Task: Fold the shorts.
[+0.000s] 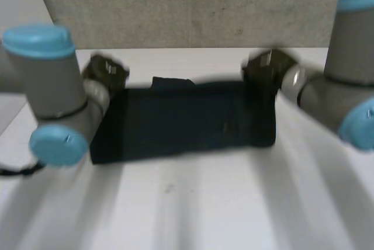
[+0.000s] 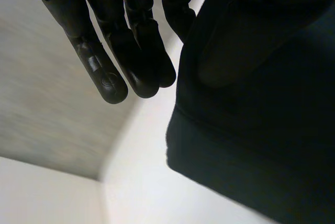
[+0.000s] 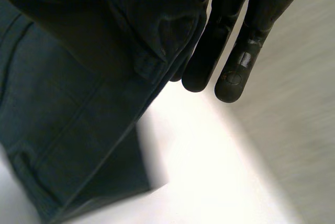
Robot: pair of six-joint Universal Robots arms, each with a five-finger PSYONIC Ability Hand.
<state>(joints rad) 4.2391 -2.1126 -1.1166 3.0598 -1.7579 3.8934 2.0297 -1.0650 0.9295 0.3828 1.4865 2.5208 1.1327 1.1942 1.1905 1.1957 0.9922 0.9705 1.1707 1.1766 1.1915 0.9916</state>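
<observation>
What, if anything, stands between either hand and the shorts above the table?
Nothing visible does. The left hand is at the far left corner of the shorts and the right hand at their far right corner, each holding the cloth up above the white table.

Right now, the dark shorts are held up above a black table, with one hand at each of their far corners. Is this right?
Not quite: the table is white, not black, as the head view shows. The rest holds: the dark shorts are held up above it, with the left hand at their far left corner and the right hand at their far right corner.
</observation>
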